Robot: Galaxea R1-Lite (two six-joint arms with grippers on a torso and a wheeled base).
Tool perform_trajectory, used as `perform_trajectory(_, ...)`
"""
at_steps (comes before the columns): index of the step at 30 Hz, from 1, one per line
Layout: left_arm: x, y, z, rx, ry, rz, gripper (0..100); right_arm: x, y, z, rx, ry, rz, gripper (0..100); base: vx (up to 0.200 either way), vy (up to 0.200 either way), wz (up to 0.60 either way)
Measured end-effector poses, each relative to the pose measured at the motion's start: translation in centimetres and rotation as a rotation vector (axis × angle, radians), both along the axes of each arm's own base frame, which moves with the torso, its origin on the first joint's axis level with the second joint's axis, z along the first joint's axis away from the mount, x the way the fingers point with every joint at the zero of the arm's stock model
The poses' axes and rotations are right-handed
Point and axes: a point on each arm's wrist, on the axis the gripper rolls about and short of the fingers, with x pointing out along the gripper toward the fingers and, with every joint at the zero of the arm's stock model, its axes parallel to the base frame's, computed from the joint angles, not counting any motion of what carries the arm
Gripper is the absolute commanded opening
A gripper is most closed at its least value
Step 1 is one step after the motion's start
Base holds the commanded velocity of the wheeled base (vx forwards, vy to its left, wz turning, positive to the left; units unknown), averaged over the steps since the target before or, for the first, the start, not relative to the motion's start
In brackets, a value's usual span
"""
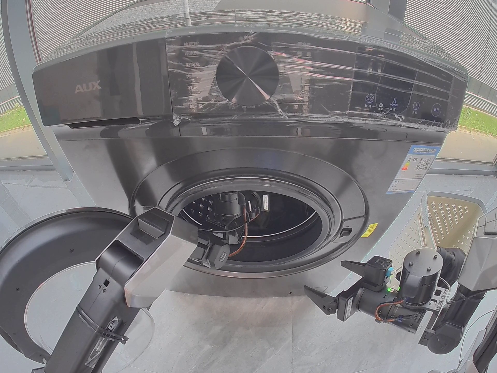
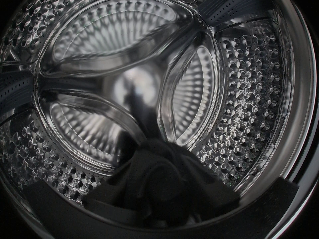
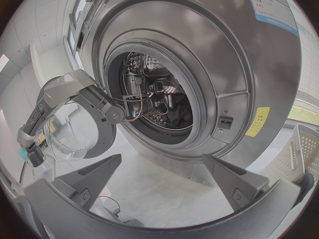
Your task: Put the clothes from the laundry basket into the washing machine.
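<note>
The washing machine (image 1: pixel 290 151) stands on a pale tiled floor (image 1: pixel 233 327) with its front facing the robot. Its round door (image 1: pixel 46 255) hangs wide open at the machine's left side, showing the clear window in its dark frame. The steel drum (image 2: pixel 252 83) lies exposed behind the door opening, its wall dimpled and its back plate ribbed.

A pale perforated laundry basket (image 1: pixel 450 218) stands on the floor just beside the machine's right front corner. What is inside it cannot be made out.

The left arm (image 1: pixel 140 255) rises from the floor side by the open door and bends in over the opening's lower left rim. The left gripper (image 1: pixel 243 208) is inside the drum's mouth; whether it is released or clenched cannot be told.

The right gripper (image 1: pixel 323 274) hangs in front of the machine's lower right corner, near the basket. Its jaws are spread wide and grasp nothing.

A dark garment (image 2: pixel 159 180) lies crumpled on the drum's bottom, close behind the front rim.
</note>
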Motion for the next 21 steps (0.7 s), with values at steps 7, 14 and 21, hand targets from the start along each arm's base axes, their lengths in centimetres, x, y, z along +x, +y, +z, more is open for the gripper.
perform_trajectory(7, -0.7, -0.2, -0.9, 0.016, 0.037, -0.009, 100, 0.0, 0.0, 0.0, 0.0, 0.0, 0.0, 100, 0.0, 0.0, 0.0)
perform_trajectory(14, -3.1, -0.7, -2.1, 0.067, 0.119, -0.041, 100, 0.0, 0.0, 0.0, 0.0, 0.0, 0.0, 100, 0.0, 0.0, 0.0)
perform_trajectory(21, -8.0, -1.1, -2.6, 0.14, 0.223, -0.101, 100, 0.0, 0.0, 0.0, 0.0, 0.0, 0.0, 100, 0.0, 0.0, 0.0)
